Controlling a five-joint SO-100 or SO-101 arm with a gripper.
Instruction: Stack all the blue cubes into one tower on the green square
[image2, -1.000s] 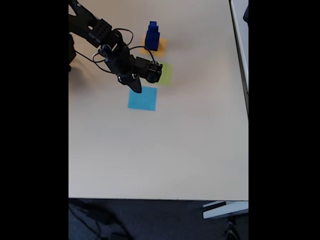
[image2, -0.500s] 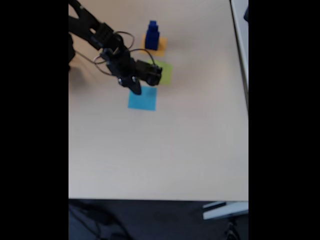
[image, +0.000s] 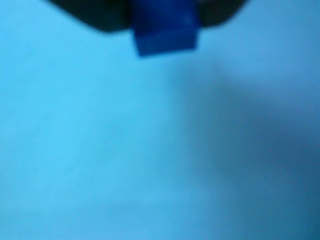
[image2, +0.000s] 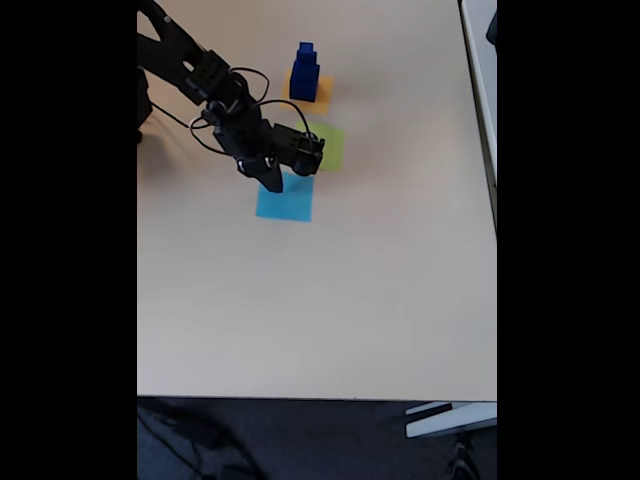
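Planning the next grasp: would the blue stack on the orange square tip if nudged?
Probably. The blue stack looks tall and narrow, smaller cubes on top. It rests on the orange square, thin paper, which might slide too.

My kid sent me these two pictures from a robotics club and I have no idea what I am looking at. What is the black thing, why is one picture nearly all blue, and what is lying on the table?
The black thing is a small robot arm with a two-finger gripper at its end. The fixed view looks down on the pale table. On it lie three paper squares: a light-blue square, a green square and an orange-yellow square. A small tower of blue cubes stands on the orange-yellow one.

The other picture comes from a camera on the arm's wrist. It is close above the light-blue paper, hence all the blue. At its top edge the gripper seems to hold a darker blue cube, though the picture is blurred.
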